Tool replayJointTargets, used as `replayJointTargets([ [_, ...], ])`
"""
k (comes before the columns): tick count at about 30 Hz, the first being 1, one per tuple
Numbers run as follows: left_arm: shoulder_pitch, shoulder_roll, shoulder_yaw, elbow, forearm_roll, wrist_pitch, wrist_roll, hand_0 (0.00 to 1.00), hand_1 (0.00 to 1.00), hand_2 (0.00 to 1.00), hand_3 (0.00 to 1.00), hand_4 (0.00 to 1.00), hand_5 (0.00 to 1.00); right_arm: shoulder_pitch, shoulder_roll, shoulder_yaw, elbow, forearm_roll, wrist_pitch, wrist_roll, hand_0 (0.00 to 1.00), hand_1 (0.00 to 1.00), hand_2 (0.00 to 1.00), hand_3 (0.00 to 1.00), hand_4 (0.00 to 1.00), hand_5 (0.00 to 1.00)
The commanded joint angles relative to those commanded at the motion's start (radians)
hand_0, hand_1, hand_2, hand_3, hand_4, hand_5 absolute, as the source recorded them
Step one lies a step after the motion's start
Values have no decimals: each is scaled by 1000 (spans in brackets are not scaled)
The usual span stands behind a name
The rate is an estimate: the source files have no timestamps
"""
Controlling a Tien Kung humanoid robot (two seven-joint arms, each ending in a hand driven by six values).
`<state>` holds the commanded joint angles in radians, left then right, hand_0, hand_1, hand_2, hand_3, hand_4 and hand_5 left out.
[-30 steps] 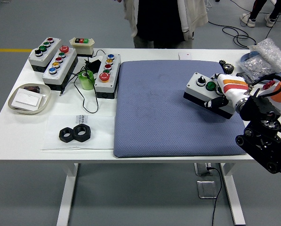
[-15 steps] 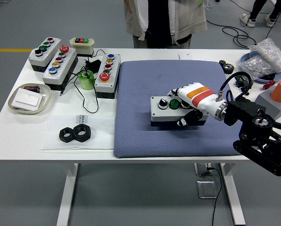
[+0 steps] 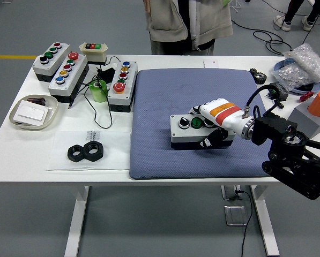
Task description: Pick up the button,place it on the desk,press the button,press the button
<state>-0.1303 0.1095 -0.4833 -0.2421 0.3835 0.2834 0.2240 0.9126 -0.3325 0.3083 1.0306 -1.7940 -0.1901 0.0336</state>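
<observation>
Right hand [image 3: 216,115] is wrapped around the right end of the grey button box [image 3: 194,128], which sits flat on the blue mat [image 3: 160,101], a bit right of its middle. Bare mat surrounds it, clear of the mat's edges; 3 other button boxes [image 3: 68,72] crowd the table's [image 3: 20,155] far-left corner.

Light: bright, even, from overhead.
Shadows: soft and short beneath the grey three-button control box [image 3: 194,130] and under the white rectangular table [image 3: 165,160].
Glare: faint on the crinkled clear plastic bag [image 3: 302,67].
Focus: sharp throughout, no blur.
Edges: slight wide-angle bowing.
</observation>
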Motion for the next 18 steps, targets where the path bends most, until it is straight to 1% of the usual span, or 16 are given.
replayJointTargets([
  [5,0,0,-1,0,1,0,0,708,732,839,838,762,998,-2,1,8,-2,-11,11,0,415,382,434,550,881,93],
  [6,0,0,-3,0,2,-1,0,709,732,839,838,762,998,-2,1,11,-3,-14,15,1,479,456,510,683,882,97],
  [9,0,1,-2,0,3,-1,1,709,732,839,838,762,998,-1,0,14,-4,-21,28,-1,479,456,510,683,882,97],
  [11,-1,1,-2,0,5,-2,2,709,732,839,838,762,998,0,1,15,-5,-33,51,-15,479,456,510,683,882,97],
  [12,-1,1,-2,1,6,-2,2,710,732,838,839,762,998,0,1,16,-7,-37,62,-20,558,524,601,846,890,118],
  [17,-1,1,4,0,-1,-2,0,710,732,838,839,762,998,-3,0,27,-5,-44,77,-36,558,524,601,846,890,118],
  [18,-1,1,5,0,-3,-1,0,710,732,838,838,762,998,-3,0,30,-4,-45,78,-38,600,562,666,912,898,129],
])
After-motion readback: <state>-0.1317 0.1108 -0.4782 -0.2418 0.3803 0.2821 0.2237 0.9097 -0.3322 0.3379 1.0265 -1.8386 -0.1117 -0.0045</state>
